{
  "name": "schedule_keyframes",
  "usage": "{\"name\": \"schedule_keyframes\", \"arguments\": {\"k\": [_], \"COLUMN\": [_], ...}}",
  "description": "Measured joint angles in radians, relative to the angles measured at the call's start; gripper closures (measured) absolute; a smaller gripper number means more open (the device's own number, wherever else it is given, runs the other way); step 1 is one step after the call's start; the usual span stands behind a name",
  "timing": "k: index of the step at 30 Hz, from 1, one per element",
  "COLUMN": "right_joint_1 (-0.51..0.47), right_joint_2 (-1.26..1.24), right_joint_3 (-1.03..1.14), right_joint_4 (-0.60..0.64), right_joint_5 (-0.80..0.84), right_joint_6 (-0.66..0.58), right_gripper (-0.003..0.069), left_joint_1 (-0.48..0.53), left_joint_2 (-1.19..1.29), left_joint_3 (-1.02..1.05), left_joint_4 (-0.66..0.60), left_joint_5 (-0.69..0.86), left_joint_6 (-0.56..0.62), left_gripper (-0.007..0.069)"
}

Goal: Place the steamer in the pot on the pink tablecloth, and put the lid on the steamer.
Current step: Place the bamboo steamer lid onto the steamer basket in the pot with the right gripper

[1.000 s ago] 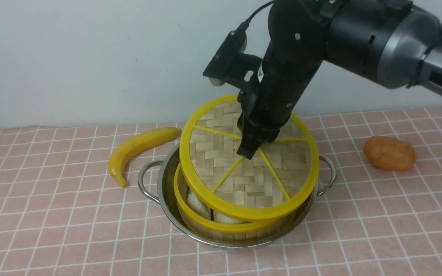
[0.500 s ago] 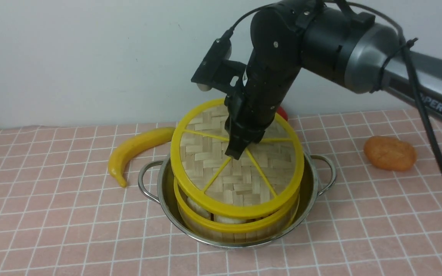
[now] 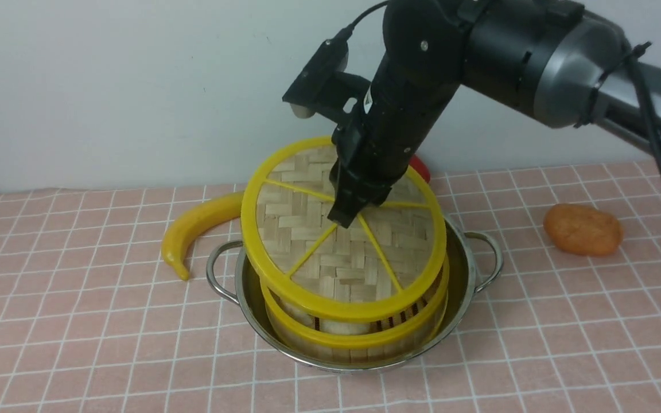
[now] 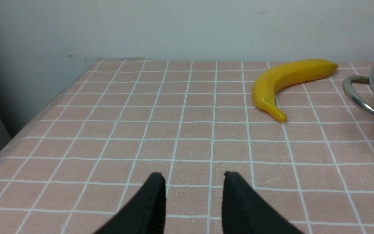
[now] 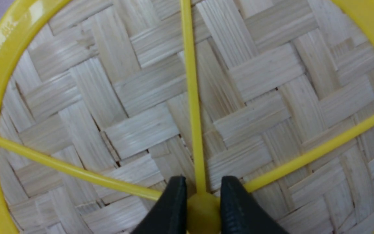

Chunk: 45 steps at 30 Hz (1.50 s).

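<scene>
The steel pot [image 3: 462,269] stands on the pink tablecloth [image 3: 78,321] with the steamer [image 3: 359,335] inside it; pale buns show in the gap under the lid. My right gripper [image 3: 342,218] is shut on the centre knob [image 5: 202,208] of the lid [image 3: 330,258]. It holds the lid tilted just above the steamer, a little to the steamer's left. The lid fills the right wrist view [image 5: 141,130]. My left gripper [image 4: 193,177] is open and empty, low over bare cloth to the pot's left. The pot's handle [image 4: 357,97] shows at the edge of that view.
A yellow banana [image 3: 198,223] lies on the cloth left of the pot and shows in the left wrist view [image 4: 287,78]. An orange lump [image 3: 582,228] lies at the right. A red thing [image 3: 419,167] peeks out behind the lid. A wall stands behind.
My right gripper has carried the lid to the left over the steamer; the lid now sits further left and slightly higher. Pot, steamer and banana have not moved.
</scene>
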Motion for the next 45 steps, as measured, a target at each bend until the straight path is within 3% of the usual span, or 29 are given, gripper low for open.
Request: {"name": "schedule_keyframes", "arguments": {"k": [30, 45], "right_joint_1": [0.0, 0.0], "right_joint_2": [0.038, 0.068], "right_joint_3": [0.067, 0.067], "right_joint_4": [0.0, 0.005], "right_joint_5": [-0.021, -0.125], "right_joint_6": [-0.005, -0.093], "right_gripper": [0.0513, 0.0513], "left_joint_1": [0.0, 0.0], "left_joint_2": [0.0, 0.0], "left_joint_3": [0.0, 0.0], "left_joint_4": [0.0, 0.0], "left_joint_5": [0.0, 0.0], "left_joint_6": [0.0, 0.0], "left_gripper": [0.0382, 0.0382]}}
